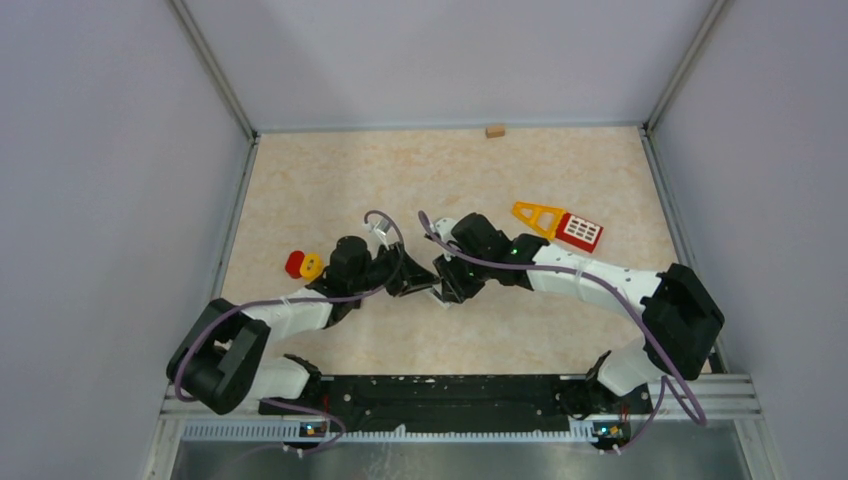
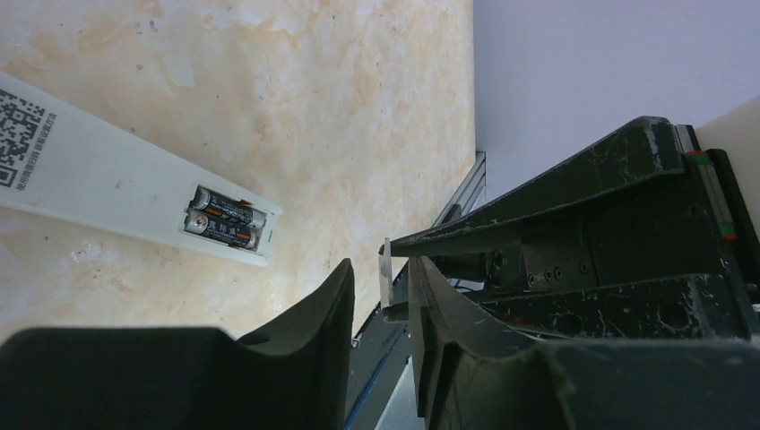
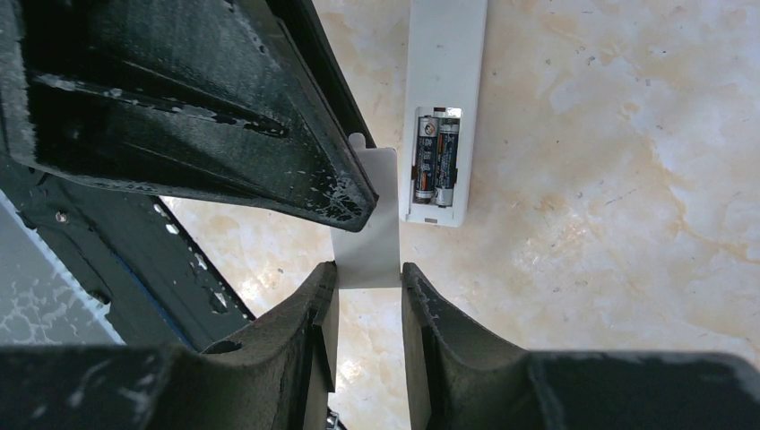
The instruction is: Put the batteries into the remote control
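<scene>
Left tool (image 2: 381, 264): jaws narrow but open, straddling the battery cover (image 3: 372, 233) edge-on. There's a gap on either side, so nothing is held.

Remote (image 2: 107, 184) lies back-up on the surface (image 2: 314, 107), just past both tools. Two batteries (image 2: 226, 219) sit side by side in its open bay, so loading looks done on this one. Left to do, I reckon: refit the cover.

Right tool (image 3: 368, 269): pinching the cover across its width, off the surface, beside the bay.

Writing: QR code (image 2: 20, 148) on the remote's back, small print next to it unreadable. Battery wraps carry print, too small to read. No brand legible.
</scene>
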Robot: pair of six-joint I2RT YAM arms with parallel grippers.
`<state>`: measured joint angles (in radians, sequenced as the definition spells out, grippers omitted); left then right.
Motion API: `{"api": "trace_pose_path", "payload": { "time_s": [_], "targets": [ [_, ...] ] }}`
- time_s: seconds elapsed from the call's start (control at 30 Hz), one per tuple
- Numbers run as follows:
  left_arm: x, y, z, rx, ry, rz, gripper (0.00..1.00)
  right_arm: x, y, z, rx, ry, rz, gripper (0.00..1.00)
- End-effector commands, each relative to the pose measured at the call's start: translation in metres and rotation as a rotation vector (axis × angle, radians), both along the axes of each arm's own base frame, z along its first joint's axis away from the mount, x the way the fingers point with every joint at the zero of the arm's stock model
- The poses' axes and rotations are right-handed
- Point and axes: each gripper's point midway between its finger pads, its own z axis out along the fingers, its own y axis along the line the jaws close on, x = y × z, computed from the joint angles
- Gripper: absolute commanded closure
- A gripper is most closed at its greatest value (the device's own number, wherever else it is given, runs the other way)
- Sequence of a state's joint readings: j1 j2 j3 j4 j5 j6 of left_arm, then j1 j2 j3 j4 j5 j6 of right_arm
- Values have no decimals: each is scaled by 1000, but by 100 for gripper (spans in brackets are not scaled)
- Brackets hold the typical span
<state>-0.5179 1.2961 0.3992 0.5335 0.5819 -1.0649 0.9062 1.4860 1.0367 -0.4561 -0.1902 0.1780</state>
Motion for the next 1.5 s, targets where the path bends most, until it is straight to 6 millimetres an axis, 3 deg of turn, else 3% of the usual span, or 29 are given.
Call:
{"api": "trace_pose_path", "payload": {
  "time_s": [0.0,0.1,0.2,0.27,0.37,0.43,0.5,0.67,0.87,1.2,1.47],
  "targets": [
    [6,-10,18,-57,-37,-39,70,8,22,21,75,-42,23,71],
    [5,-11,16,-66,-22,-43,80,9,22,21,77,-44,19,71],
    [7,-12,20,-82,-20,-41,99,9,22,19,73,-38,2,66],
    [9,-11,22,-89,-23,-35,100,9,18,17,62,-22,-30,54],
    [16,-7,24,-106,-36,-10,100,9,11,22,88,11,-113,27],
    [22,-1,27,-128,-36,14,100,10,6,30,157,57,-193,17],
    [28,5,35,-173,-36,33,100,14,4,46,278,126,-299,14],
    [40,13,54,-289,-15,80,100,27,11,85,552,228,-474,14],
    [47,19,80,-452,6,120,100,36,15,107,816,329,-636,15],
    [41,19,87,-507,12,89,100,50,13,113,900,311,-706,37],
    [37,19,93,-510,12,72,100,55,18,105,915,338,-726,56]
  ]
}}
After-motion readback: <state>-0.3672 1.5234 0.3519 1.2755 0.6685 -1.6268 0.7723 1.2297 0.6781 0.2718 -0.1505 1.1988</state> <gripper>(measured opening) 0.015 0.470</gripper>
